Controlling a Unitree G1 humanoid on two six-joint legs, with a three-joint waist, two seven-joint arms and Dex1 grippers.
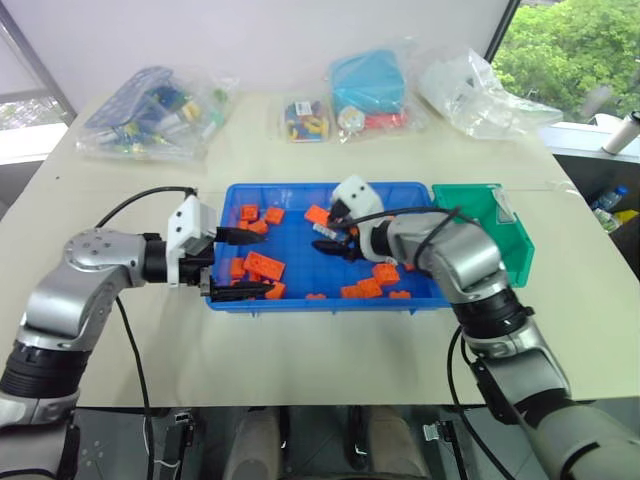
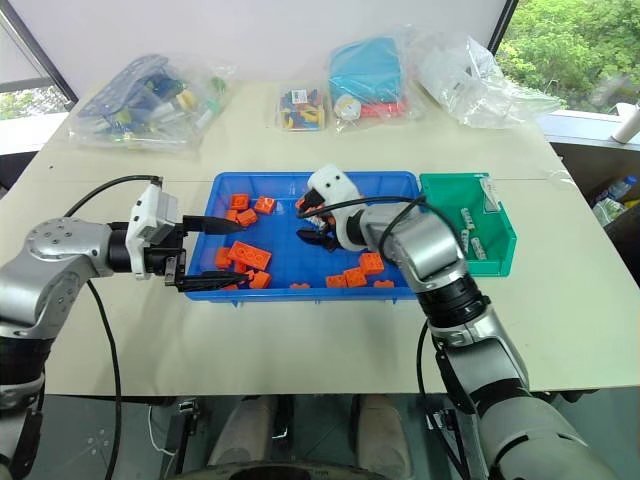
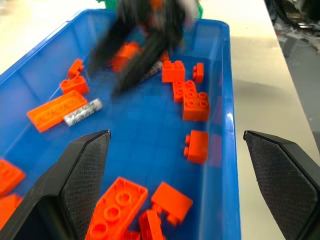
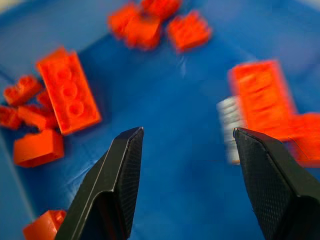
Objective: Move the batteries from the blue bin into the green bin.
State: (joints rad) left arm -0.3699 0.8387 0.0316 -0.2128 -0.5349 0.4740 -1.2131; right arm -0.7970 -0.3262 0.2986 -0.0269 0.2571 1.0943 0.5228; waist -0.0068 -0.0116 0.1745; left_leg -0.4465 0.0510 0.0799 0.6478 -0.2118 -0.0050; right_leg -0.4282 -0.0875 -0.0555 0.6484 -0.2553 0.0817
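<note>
You are seeing one battery (image 3: pixel 83 111) lying in the blue bin (image 1: pixel 420 304) beside an orange brick (image 3: pixel 56 110), others (image 2: pixel 472 232) sitting in the green bin (image 2: pixel 500 262) adjoining it. Your right tool (image 4: pixel 186 150) is hovering spread and empty over the blue bin; your left tool (image 3: pixel 180 175) is gaping at its end.

You have the blue bin (image 1: pixel 420 300) at the centre of the frame on the worktop (image 1: pixel 300 350), with the green bin (image 1: pixel 520 250) touching its right end. Bricks (image 1: pixel 262 266) lie scattered in the blue bin, and one battery (image 3: pixel 83 111) lies beside a long brick there. More batteries (image 2: pixel 470 235) lie in the green bin. Your left claw (image 1: pixel 235 262) sits over the blue bin's left end, your right claw (image 1: pixel 335 240) over its middle. Bags (image 1: pixel 155 110) line the worktop's far edge, across the upper frame.
</note>
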